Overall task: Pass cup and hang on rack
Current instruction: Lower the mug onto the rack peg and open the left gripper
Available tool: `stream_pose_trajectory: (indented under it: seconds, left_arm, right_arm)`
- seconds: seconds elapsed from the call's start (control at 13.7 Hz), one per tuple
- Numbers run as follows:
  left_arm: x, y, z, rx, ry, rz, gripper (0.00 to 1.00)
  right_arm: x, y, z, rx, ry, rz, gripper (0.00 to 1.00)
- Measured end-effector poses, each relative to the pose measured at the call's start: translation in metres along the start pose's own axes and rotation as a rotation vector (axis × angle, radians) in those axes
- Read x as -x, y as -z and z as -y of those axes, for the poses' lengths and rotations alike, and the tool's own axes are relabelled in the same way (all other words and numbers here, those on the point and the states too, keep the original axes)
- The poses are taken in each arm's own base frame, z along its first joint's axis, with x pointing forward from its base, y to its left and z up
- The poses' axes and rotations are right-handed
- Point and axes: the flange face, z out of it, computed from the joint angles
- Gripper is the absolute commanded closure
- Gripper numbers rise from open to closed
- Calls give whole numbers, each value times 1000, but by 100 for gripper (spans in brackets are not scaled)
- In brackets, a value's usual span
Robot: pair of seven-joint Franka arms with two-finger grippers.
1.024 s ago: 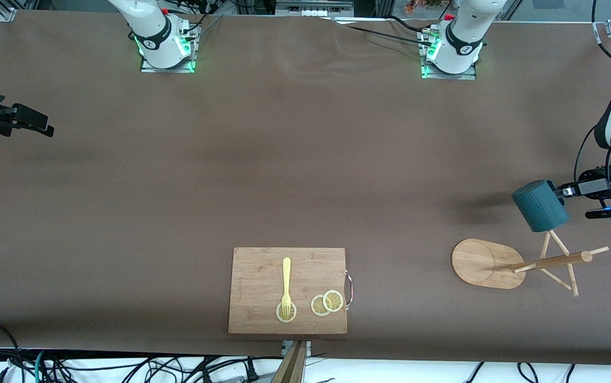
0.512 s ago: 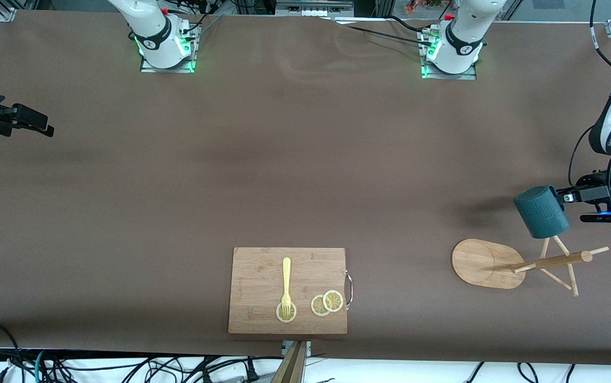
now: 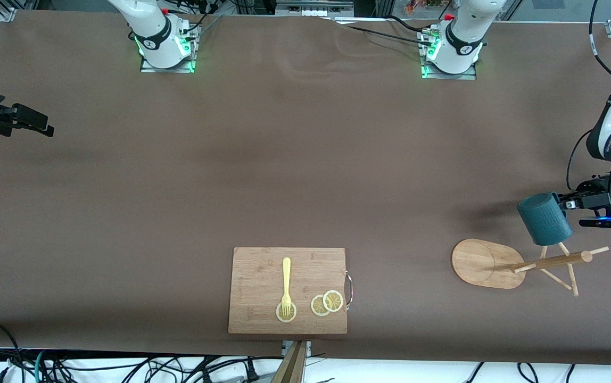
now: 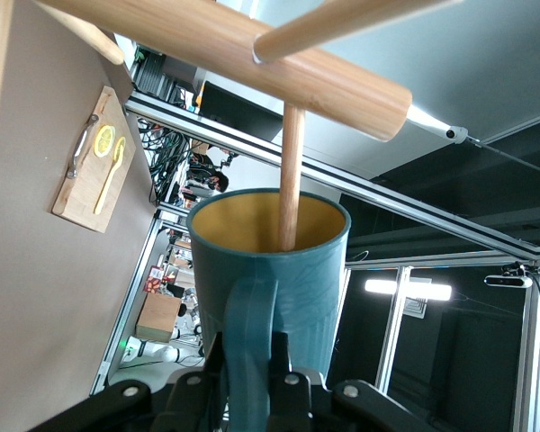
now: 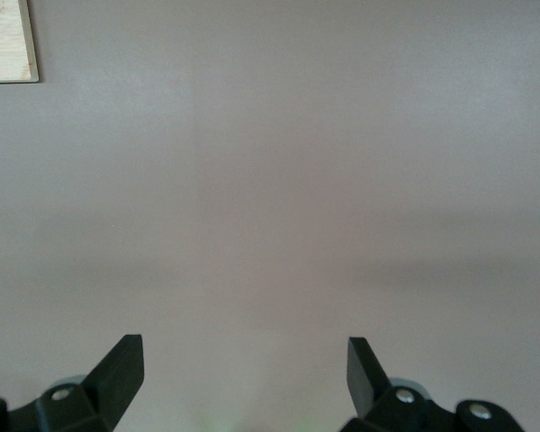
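Both end effectors: left (image 3: pixel 565 202) clamps cup (image 3: pixel 544 218) handle, right (image 5: pixel 245 364) wide open.

Left gripper (image 3: pixel 565 202) clamped tight, wrist level at its table end; right gripper (image 5: pixel 243 369) wide apart, waiting.

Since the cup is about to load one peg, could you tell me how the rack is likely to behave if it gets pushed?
The rack looks light, thin bamboo, so it would probably slide rather than resist. Its flat oval base should steady it, but with the cup, held in the left claw, loading one slim peg, it might tip. The pegs look stiff but possibly snappable.
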Motion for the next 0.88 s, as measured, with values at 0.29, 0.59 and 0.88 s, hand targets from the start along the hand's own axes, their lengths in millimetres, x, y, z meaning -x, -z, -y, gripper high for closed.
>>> stream_pose_trajectory:
  seconds: [0.29, 0.59, 0.88]
  left_arm:
    - [0, 2, 2, 2, 10, -3, 100]
    - [-1, 9, 6, 2, 14, -14, 100]
    - [-6, 18, 6, 7, 8, -28, 81]
  right_arm:
    - [0, 0, 0, 0, 0, 0, 0]
    - [0, 0, 0, 0, 0, 1, 0]
    - [0, 0, 0, 0, 0, 1, 0]
